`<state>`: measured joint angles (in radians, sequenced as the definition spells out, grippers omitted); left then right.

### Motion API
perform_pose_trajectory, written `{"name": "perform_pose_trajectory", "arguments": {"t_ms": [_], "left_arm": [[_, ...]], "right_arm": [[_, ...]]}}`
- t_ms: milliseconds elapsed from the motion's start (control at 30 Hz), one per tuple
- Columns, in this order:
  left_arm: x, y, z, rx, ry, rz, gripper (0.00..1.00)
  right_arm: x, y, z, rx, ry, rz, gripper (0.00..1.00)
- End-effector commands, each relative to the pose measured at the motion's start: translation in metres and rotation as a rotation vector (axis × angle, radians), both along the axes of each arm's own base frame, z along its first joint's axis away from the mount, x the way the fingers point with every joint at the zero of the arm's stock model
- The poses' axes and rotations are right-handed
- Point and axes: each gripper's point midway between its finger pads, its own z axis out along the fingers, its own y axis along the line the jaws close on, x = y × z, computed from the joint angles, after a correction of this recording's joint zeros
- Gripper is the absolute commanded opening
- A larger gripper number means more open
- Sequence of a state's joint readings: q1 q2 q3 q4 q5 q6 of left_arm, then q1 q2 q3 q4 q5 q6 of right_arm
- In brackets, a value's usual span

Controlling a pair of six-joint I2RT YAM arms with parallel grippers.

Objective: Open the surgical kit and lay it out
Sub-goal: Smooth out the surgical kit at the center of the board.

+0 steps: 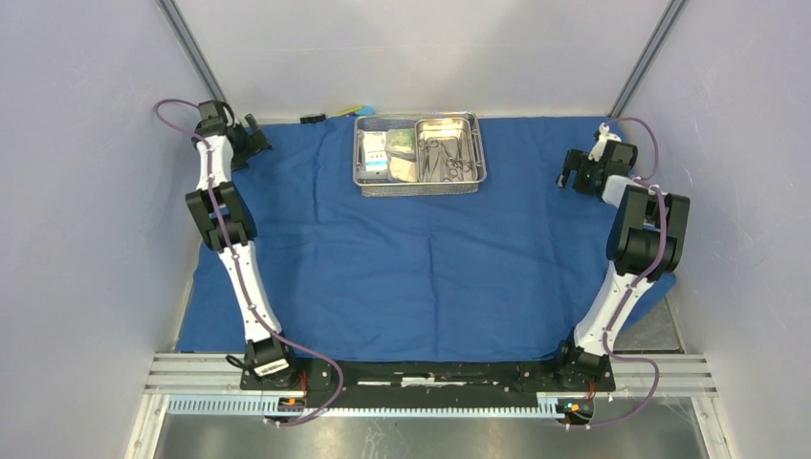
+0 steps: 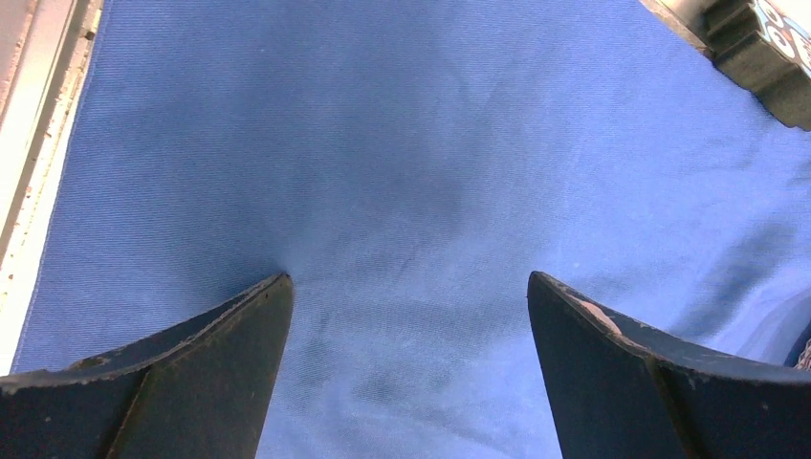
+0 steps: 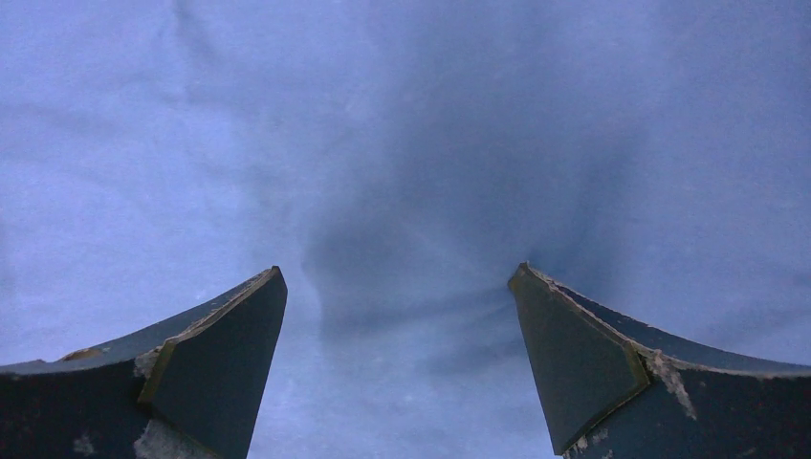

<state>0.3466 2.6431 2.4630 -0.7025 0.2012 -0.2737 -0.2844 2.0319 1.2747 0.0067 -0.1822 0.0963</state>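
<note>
a large blue cloth wrap is seen spread flat over most of the counter in the top view, reaching from the lower left of the frame to the upper right. a rectangular wire-mesh steel tray is set on the cloth at the upper centre of the frame. inside the tray, a smaller steel pan fills the right half, and slim metal instruments are laid in the pan. small clear packets are stacked in the left half of the tray; pale labels can be made out on them, but the print is too small to be read. a small yellow-and-blue toy is found just beyond the tray's upper left corner, off the cloth. the left hand is held at the upper left corner of the cloth, its fingers spread wide with nothing between them but blue fabric. the right hand is held at the upper right of the cloth, its fingers likewise parted fully and nothing is gripped. in the left wrist view, a dark block is cut off at the upper right corner; white markings are printed on it, but they cannot be read.
</note>
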Motion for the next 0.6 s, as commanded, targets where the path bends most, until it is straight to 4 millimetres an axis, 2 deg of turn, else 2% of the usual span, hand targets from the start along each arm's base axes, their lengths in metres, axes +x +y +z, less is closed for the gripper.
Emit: {"name": "perform_pose_trajectory", "arguments": {"t_ms": [0, 167, 267, 333, 433, 567], "left_arm": [[-0.023, 0.027, -0.011, -0.019, 0.071, 0.090, 1.00], [-0.006, 0.031, 0.001, 0.026, 0.007, 0.052, 1.00], [0.004, 0.021, 0.015, 0.039, -0.055, -0.005, 1.00], [0.009, 0.013, 0.031, 0.032, -0.116, -0.037, 1.00], [0.013, -0.002, 0.066, 0.033, -0.221, -0.091, 1.00], [0.003, -0.023, 0.110, 0.070, -0.359, -0.166, 1.00]], "right_arm": [[-0.047, -0.019, -0.036, 0.000, 0.180, -0.076, 0.98], [-0.036, -0.015, -0.027, 0.005, 0.142, -0.022, 0.98], [-0.026, -0.007, -0.008, 0.005, 0.061, 0.047, 0.98], [-0.021, 0.002, 0.012, 0.009, -0.013, 0.097, 0.98], [-0.016, 0.016, 0.042, -0.005, -0.115, 0.189, 0.98], [-0.021, 0.037, 0.083, -0.045, -0.228, 0.294, 0.98]]}}
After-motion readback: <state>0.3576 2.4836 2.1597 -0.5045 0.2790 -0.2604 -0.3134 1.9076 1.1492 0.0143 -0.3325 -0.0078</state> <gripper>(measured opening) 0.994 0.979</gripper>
